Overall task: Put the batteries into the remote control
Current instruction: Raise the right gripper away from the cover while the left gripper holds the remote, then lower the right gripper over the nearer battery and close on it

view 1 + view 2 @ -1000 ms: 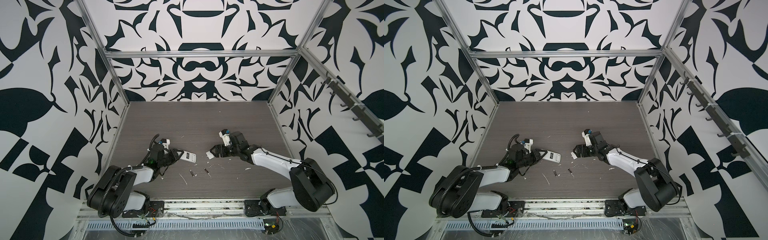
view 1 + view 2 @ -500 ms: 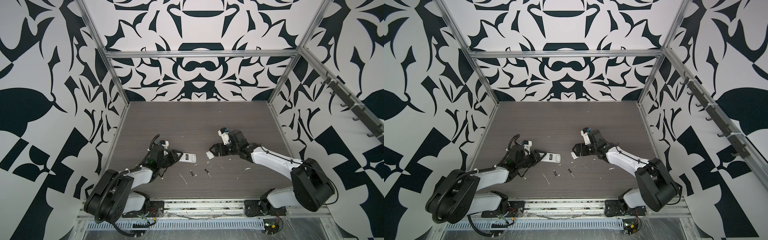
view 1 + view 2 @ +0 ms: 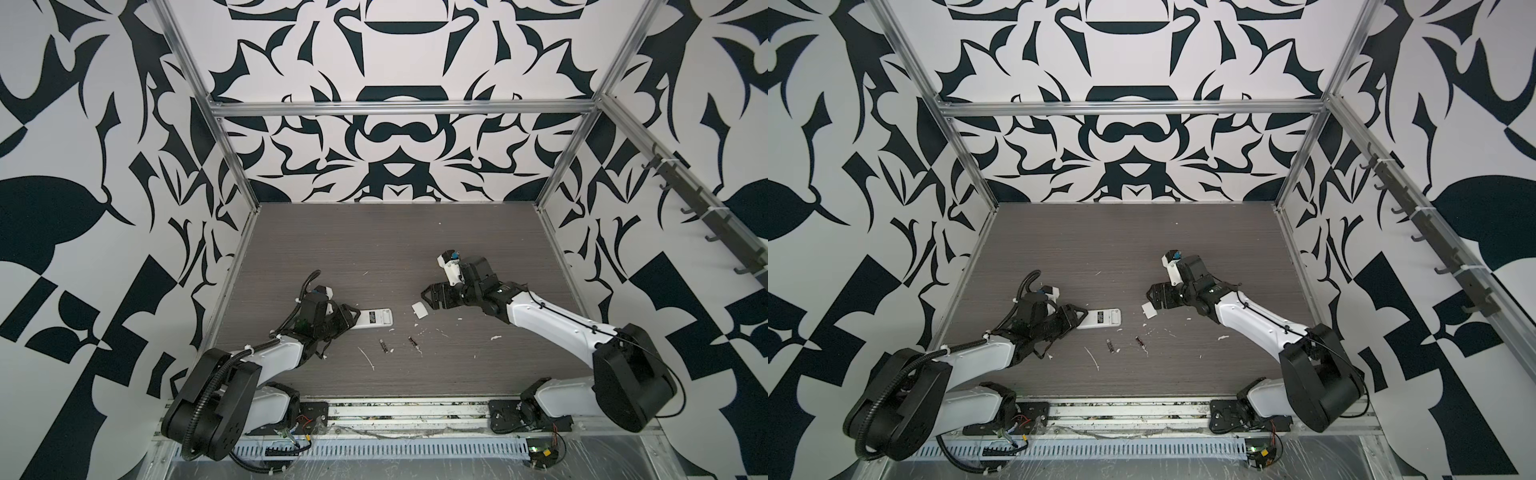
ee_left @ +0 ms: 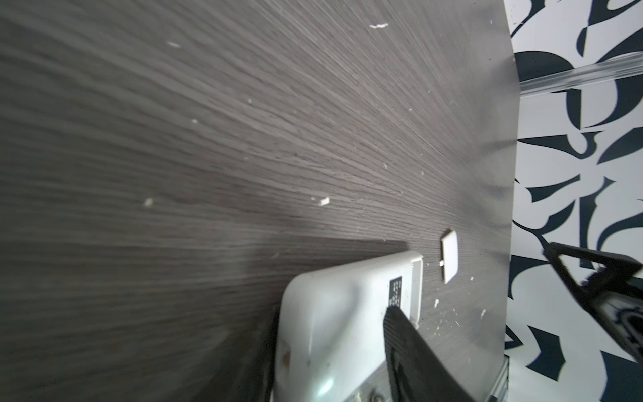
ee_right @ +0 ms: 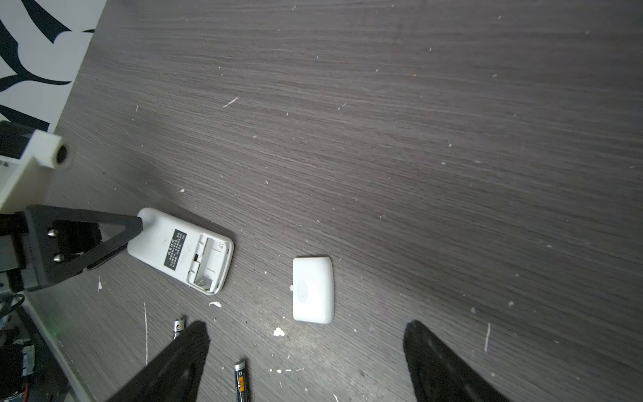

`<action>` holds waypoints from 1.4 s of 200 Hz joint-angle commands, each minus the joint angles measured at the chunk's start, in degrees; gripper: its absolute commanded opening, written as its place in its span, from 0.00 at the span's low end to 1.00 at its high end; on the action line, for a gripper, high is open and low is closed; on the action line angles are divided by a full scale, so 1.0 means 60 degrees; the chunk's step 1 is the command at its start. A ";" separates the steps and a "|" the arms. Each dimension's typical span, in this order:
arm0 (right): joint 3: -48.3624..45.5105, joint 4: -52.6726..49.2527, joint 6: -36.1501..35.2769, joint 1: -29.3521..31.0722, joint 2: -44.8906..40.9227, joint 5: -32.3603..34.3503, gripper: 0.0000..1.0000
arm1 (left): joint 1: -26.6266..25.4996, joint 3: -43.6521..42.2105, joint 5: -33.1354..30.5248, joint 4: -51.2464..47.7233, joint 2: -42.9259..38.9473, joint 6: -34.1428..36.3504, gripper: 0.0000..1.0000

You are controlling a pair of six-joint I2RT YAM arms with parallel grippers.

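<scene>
A: Top views, quick?
B: 1 remote control (image 3: pixel 374 319), back up, flat on the counter (image 3: pixel 374 249). 2 batteries (image 3: pixel 382 345) (image 3: pixel 412 342) loose near it. 1 cover plate (image 3: pixel 419 309) beside it.
A: R wrist view adds?
B: Inside of the battery bay (image 5: pixel 208 261): open, empty. 1 battery half hidden there.
A: End effectors?
B: The left end effector (image 3: pixel 356 319) straddles the remote's end; gripping or not, can't tell. The right end effector (image 3: pixel 427 300) is spread wide, holding nothing, near the plate.
</scene>
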 commanded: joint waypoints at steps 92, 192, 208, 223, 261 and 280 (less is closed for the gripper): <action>0.1517 -0.2927 -0.0985 0.0757 -0.0795 0.1359 0.90 | -0.0021 0.0210 -0.0675 -0.1683 -0.1038 0.0780 0.55; 0.3616 -0.4934 -0.0737 0.2856 0.0792 0.2787 0.83 | -0.0009 0.0112 -0.0954 -0.2803 -0.2381 0.1215 0.57; 0.3960 -0.5036 -0.0602 0.3191 0.1204 0.2893 0.79 | -0.0003 -0.0060 -0.1118 -0.2698 -0.2622 0.0950 0.57; 0.4274 -0.5041 -0.0433 0.3461 0.1627 0.2889 0.76 | 0.0068 -0.0234 -0.1345 -0.2514 -0.2721 0.0678 0.59; 0.5319 -0.5345 -0.0148 0.4167 0.2984 0.2919 0.75 | 0.0535 -0.0712 -0.1515 -0.1989 -0.3001 0.0211 0.59; 0.5738 -0.5490 -0.0029 0.4438 0.3553 0.2944 0.75 | 0.0641 -0.0868 -0.1613 -0.2113 -0.3355 0.0227 0.59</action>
